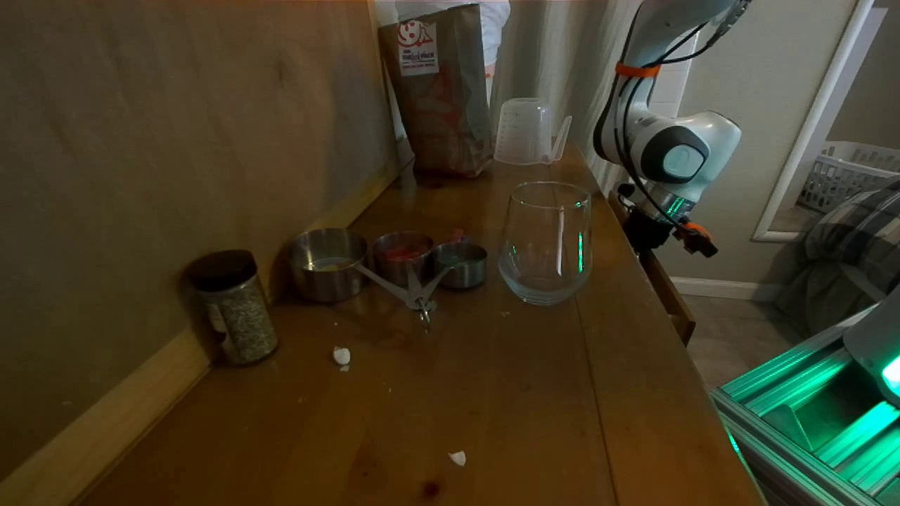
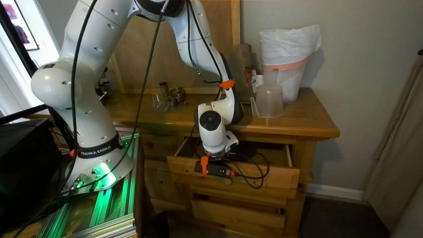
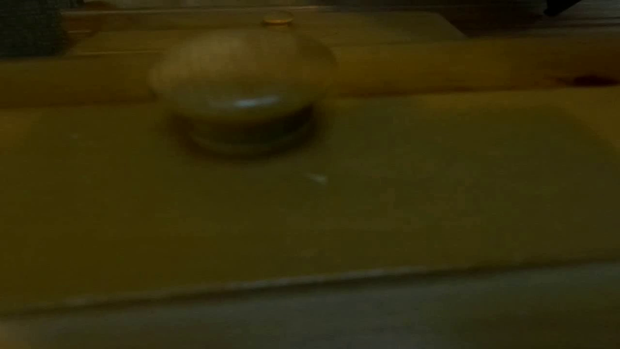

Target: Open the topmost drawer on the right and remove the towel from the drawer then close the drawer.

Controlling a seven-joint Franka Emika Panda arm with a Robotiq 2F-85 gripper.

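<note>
The topmost right drawer (image 2: 274,181) is pulled out from the cabinet in an exterior view, and its side edge (image 1: 668,299) juts past the counter. In the wrist view its outer front (image 3: 387,194) fills most of the picture, a round knob (image 3: 242,72) standing out from it. My gripper (image 1: 643,230) points down at this drawer, with the wrist camera body over the front's top edge. Its fingers are hidden behind the drawer front and do not show in the wrist view; it is shut, and I cannot tell whether anything is between them. The towel is hidden or out of view.
A lower drawer (image 2: 238,213) also stands partly open. Cable loops (image 2: 261,172) hang over the upper drawer's front. On the countertop (image 1: 492,393) are a stemless glass (image 1: 545,246), measuring cups (image 1: 327,263), a spice jar (image 1: 235,309), a clear pitcher (image 2: 269,100) and a paper bag (image 1: 439,91).
</note>
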